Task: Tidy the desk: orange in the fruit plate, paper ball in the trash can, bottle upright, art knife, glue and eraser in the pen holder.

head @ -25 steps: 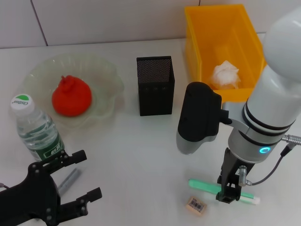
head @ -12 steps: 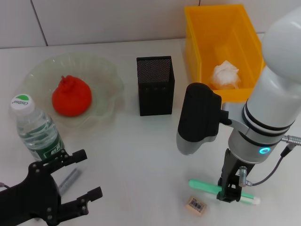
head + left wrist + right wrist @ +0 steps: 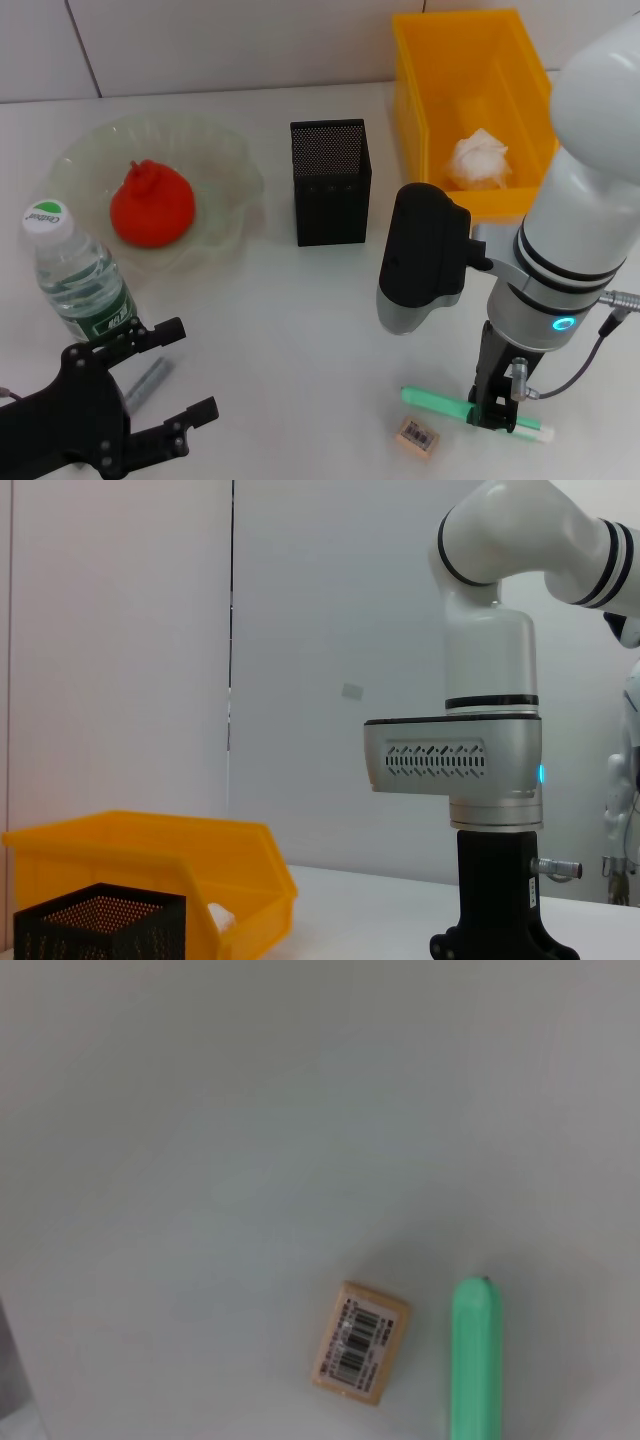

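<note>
While the left gripper waited with its fingers spread, left of the pen holder and nearer the robot, the bottle stood upright beside it. The orange lay in the fruit plate, also left of the holder. Right of the holder, the paper ball sat in the trash can. Nearer the robot, the right gripper stood over the green stick, apparently to grasp it; finger closure could not be determined. The eraser lay just beside it.
</note>
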Available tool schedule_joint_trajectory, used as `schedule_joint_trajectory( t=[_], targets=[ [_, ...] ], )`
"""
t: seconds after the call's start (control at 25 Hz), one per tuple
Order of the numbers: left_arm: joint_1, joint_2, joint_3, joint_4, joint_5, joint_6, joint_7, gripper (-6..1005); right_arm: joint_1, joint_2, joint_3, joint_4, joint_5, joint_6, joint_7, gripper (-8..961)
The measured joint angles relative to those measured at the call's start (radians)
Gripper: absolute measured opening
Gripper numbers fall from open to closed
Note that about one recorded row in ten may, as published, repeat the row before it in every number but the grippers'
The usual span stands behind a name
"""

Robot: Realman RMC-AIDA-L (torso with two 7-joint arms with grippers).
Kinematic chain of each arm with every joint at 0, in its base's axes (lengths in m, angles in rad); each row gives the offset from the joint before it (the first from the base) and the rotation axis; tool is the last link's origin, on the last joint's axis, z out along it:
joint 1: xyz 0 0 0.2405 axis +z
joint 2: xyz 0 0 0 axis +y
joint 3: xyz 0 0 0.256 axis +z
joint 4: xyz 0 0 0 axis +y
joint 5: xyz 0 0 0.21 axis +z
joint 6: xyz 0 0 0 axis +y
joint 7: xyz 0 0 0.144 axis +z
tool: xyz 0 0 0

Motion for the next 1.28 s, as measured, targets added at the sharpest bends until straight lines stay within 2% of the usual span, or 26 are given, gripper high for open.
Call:
schedule_joint_trajectory(
  t=[0.36, 0.68, 1.04, 1.24, 1.28],
  targets=[
    [-0.001, 0.0, -0.001, 0.0, 0.0, 0.0, -0.001, 812, -0.001, 0.0, -0.002, 0.005, 0.0, 0.0, -0.004, 165],
    [-0.001, 0.0, -0.004, 0.0, 0.0, -0.001, -0.001, 812, -0.003, -0.001, 0.006, 0.003, 0.002, 0.001, -0.005, 68],
    [-0.001, 0.0, -0.006, 0.0, 0.0, 0.002, 0.0, 812, -0.005, -0.004, 0.047, -0.008, 0.01, -0.006, -0.005, 68],
    [-0.004, 0.0, -0.007, 0.0, -0.001, 0.006, 0.002, 812, -0.001, -0.007, 0.146, -0.013, 0.01, -0.011, -0.005, 68],
    [-0.004, 0.0, -0.007, 0.0, -0.001, 0.006, 0.002, 812, 0.002, -0.008, 0.205, -0.023, 0.011, -0.013, -0.004, 68]
  ],
)
